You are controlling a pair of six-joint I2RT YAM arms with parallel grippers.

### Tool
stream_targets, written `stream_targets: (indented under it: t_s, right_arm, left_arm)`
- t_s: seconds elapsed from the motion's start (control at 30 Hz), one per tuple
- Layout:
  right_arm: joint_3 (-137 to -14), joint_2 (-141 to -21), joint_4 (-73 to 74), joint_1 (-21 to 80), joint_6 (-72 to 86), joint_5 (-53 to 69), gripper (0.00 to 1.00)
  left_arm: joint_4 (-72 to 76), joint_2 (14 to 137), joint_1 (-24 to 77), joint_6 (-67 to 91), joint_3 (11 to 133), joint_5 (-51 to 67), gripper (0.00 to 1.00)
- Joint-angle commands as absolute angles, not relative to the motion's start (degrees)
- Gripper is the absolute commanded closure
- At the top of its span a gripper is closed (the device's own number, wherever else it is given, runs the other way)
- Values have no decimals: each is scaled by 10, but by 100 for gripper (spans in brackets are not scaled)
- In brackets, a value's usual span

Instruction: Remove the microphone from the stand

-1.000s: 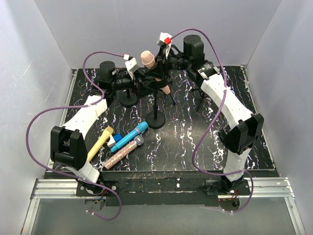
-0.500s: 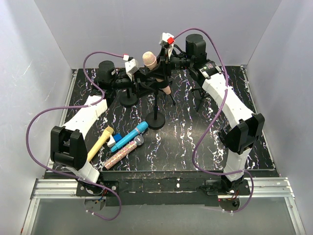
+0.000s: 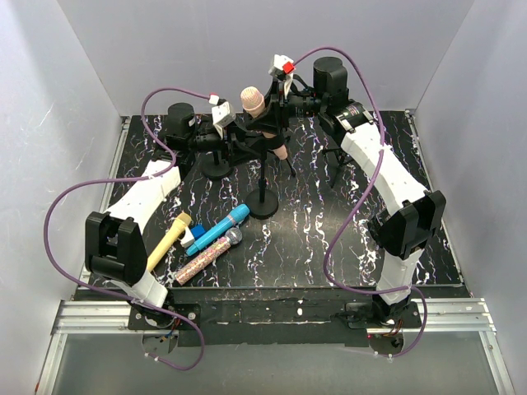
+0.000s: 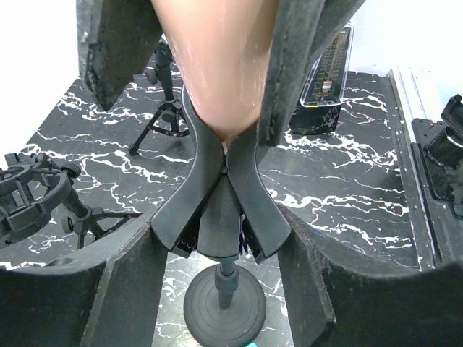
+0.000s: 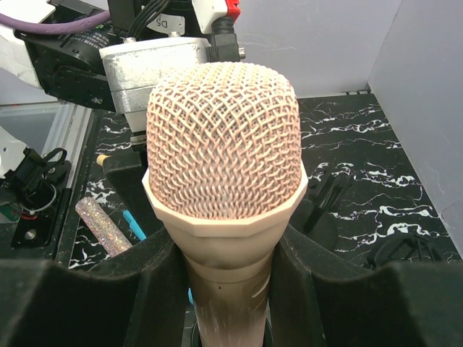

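Atop a fork-topped black stand sits a mesh-domed microphone.

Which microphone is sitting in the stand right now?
The peach microphone, held tilted in the clip of the stand at the back. The yellow one, blue one and glittery one lie flat on the table.

I read only "D5", on the pale label atop my left wrist, straight ahead of my right claw, past the mic.
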State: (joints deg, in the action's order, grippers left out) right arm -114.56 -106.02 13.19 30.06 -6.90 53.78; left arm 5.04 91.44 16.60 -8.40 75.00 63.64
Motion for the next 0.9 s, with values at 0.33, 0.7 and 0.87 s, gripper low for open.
stream_targets:
  t_s: [0.33,0.7,0.87]
  right_arm:
    - [-1244,-1071,92,297,17,549,99]
    - [-1149,-1057,117,289,-41,571,99]
    - [-1152,-1058,120,287,-46,570,99]
  left_arm:
    - [85,913,164,-41,751,637,100]
    - [100,914,172,-40,756,629,42]
    - [68,924,172,-73,765,639,41]
